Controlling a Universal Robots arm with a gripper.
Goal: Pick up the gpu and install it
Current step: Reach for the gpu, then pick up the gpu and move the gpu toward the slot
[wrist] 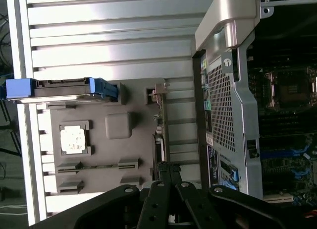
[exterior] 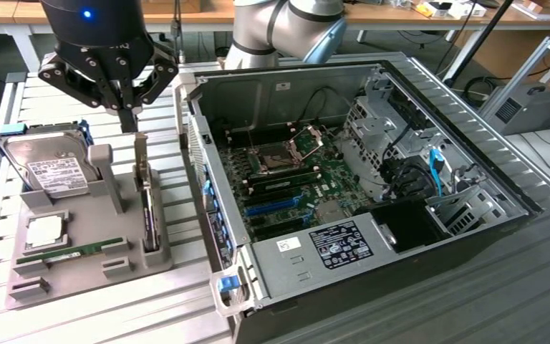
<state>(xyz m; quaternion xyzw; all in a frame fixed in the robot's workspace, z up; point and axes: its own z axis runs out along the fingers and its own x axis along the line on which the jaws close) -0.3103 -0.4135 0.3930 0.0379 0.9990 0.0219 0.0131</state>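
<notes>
1. The end effector [wrist: 168, 170] has its black fingers pressed together with nothing between them; the tips line up with one end of the gpu [wrist: 159, 121].
2. The gpu stands on edge in a grey holder [wrist: 133, 149], along the holder's edge nearest the computer case [wrist: 225, 90].
3. Farther from the case, the holder carries a hard drive [wrist: 59, 87] in a blue frame, a processor chip [wrist: 73, 140] in a square recess and a memory stick [wrist: 94, 165] in a slot.
4. The holder rests on a ribbed metal table [wrist: 109, 35].
5. The open case shows a motherboard [wrist: 277, 154] with its socket [wrist: 290, 87].

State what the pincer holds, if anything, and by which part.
Nothing: the pincer is shut and empty, above the gpu, which stands on edge in the grey holder.
</notes>
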